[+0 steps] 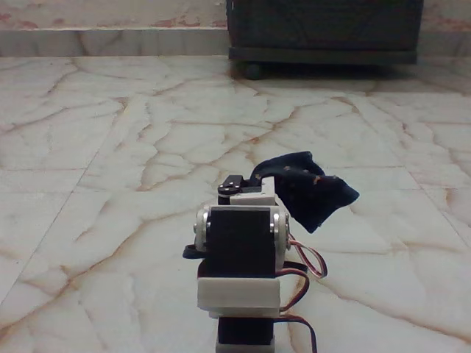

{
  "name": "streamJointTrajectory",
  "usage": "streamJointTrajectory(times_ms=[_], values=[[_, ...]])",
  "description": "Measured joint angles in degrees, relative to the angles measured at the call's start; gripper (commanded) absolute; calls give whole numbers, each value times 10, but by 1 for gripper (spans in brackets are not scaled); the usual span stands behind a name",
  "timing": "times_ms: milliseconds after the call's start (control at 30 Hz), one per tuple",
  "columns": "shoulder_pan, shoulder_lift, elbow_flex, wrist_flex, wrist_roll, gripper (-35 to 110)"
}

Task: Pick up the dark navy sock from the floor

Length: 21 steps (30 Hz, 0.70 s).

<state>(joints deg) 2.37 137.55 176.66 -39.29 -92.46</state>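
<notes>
Fixed view: I see the sock (313,190) bunched and draped off the arm's far end, clear of the floor (110,147), presumably pinched, though the hand's grip is hidden from me.

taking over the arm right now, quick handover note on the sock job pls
Gripper: mostly hidden behind the arm's own wrist in the fixed view, so I cannot tell whether the jaws are open or shut.
Sock: dark navy, bunched up right by the gripper, hanging out to the right of the arm. It looks lifted off the floor, though any contact underneath is hidden.
Cabinet: dark, on castors, at the far wall, well away from the arm.
Done: sock appears to be picked up.
Left: confirm the grip is firm and the sock is fully clear of the tiles, then raise it a little more.
</notes>
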Motion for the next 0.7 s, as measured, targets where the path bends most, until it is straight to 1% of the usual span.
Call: streamJointTrajectory(times_ms=[700], values=[[-5,0,0,0,4,0]])
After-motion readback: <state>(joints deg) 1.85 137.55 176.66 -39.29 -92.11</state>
